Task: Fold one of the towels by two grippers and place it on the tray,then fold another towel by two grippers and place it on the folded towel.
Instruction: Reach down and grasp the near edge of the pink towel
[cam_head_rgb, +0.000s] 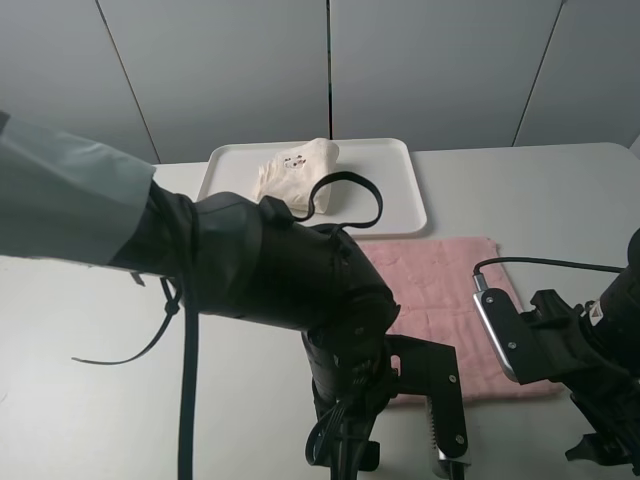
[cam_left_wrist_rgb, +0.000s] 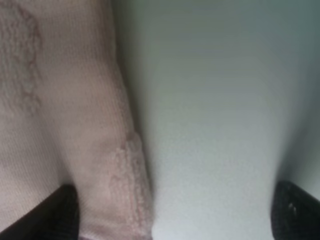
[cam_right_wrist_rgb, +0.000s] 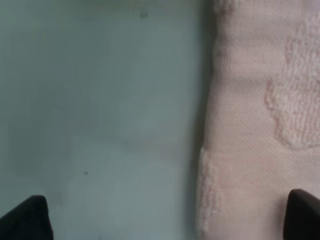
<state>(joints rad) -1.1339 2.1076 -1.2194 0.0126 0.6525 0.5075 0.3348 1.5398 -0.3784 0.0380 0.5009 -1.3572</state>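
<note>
pink towel (cam_head_rgb: 440, 285) corner hidden, wrist cams blurry

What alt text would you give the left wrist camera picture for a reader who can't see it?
Close and blurred, the edge of a pale pink square terry towel lies on a pale grey tabletop. The open left hand straddles that edge: one black fingertip shows over the towel, the other over bare table, gripping nothing.

We see the pink towel (cam_head_rgb: 440, 290) as soft terry cloth, with a flat woven band along its edge and raised looped patches. The cream towel (cam_head_rgb: 295, 170) is the same nubbly cloth. The tray (cam_head_rgb: 400, 190) looks like smooth white plastic, slightly glossy. The table (cam_head_rgb: 80, 330) is smooth and matt. The black arm cover (cam_head_rgb: 270, 270) looks like faintly shiny fabric.
</note>
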